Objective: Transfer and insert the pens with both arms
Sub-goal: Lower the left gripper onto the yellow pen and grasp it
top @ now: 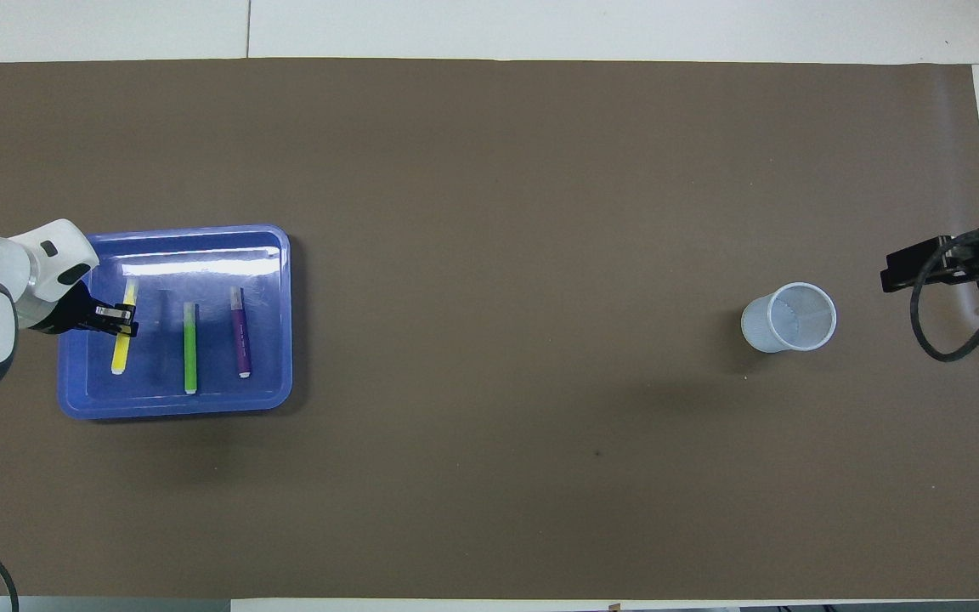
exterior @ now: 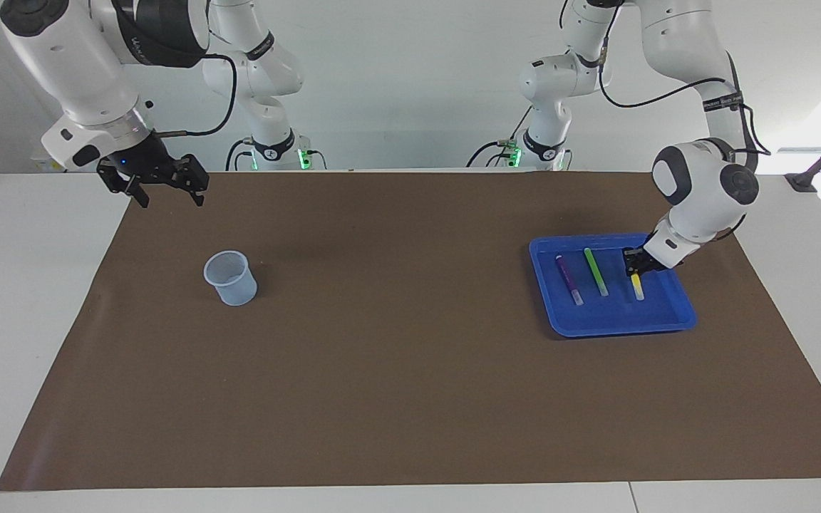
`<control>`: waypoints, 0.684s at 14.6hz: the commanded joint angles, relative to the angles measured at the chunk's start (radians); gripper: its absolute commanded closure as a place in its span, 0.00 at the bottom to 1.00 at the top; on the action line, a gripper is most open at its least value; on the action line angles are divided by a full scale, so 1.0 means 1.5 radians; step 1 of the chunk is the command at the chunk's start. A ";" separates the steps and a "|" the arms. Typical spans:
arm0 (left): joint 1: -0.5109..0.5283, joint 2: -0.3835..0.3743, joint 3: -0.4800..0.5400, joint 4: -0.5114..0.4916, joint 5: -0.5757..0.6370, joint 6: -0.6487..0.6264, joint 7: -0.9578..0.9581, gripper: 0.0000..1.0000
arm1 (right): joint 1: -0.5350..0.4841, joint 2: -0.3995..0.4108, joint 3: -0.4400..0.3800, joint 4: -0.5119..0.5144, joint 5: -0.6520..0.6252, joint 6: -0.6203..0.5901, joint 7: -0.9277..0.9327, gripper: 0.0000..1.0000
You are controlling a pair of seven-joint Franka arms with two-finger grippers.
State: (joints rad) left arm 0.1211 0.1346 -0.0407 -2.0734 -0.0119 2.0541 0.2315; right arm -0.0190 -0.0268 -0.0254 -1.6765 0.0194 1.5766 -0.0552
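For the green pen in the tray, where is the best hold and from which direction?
Probably mid-barrel on the green pen, coming straight down with fingers across its width: it lies flat in the blue tray, with clear gaps to the purple pen and the yellow pen.

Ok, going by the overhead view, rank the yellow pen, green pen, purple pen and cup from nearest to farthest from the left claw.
1. Yellow pen, gripped in the left claw, over the blue tray.
2. Green pen, mid-tray.
3. Purple pen, at the tray's cup-side edge.
4. Cup, toward the right arm's end.
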 commanded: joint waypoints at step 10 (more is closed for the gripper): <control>-0.155 -0.056 -0.023 0.242 -0.236 -0.318 -0.684 1.00 | 0.018 -0.010 0.002 -0.022 0.276 0.074 0.098 0.00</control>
State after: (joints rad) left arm -0.0850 0.1072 -0.0686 -1.7014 -0.2904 1.5949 -0.6030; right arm -0.0032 -0.0269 -0.0237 -1.6805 0.3741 1.6534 0.0474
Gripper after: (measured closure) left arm 0.833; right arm 0.000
